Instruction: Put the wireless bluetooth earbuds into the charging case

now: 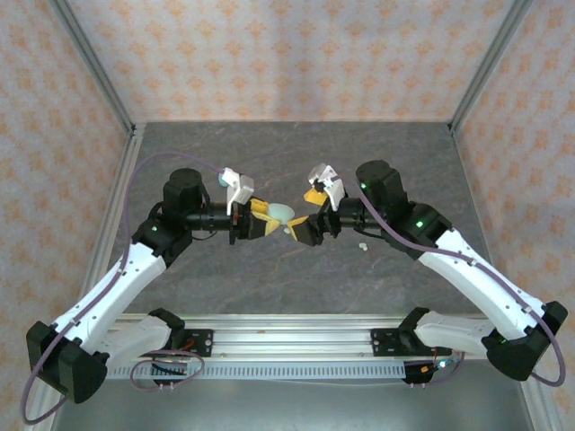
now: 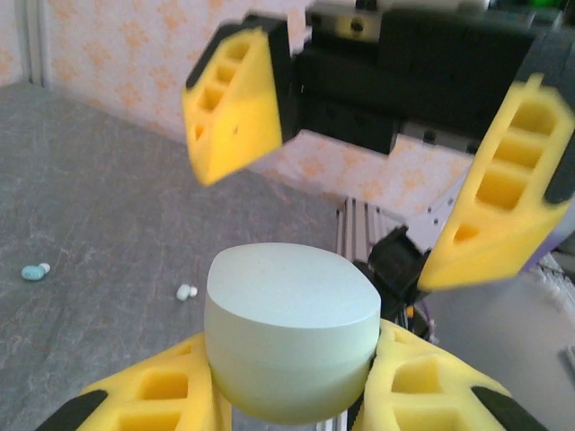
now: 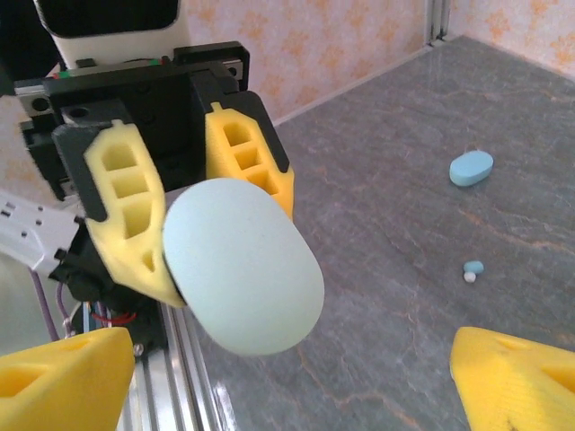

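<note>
My left gripper (image 1: 272, 219) is shut on a closed mint-green oval charging case (image 1: 284, 215), held above the table. In the left wrist view the case (image 2: 292, 328) sits between my yellow fingers (image 2: 157, 391). My right gripper (image 1: 305, 215) faces it, open; its jaws stand wide apart on either side of the case without touching it. From the right wrist, the case (image 3: 243, 265) sits above my spread right gripper (image 3: 287, 395). A whitish earbud (image 2: 186, 292) and a pale blue earbud (image 2: 34, 271) lie on the table; another pale blue earbud (image 3: 473, 268) lies apart.
A pale blue oval case (image 3: 471, 168) lies closed on the grey table beyond the blue earbud. A whitish earbud (image 1: 362, 244) rests below the right forearm. The aluminium rail (image 1: 287, 339) runs along the near edge. Patterned walls enclose the table.
</note>
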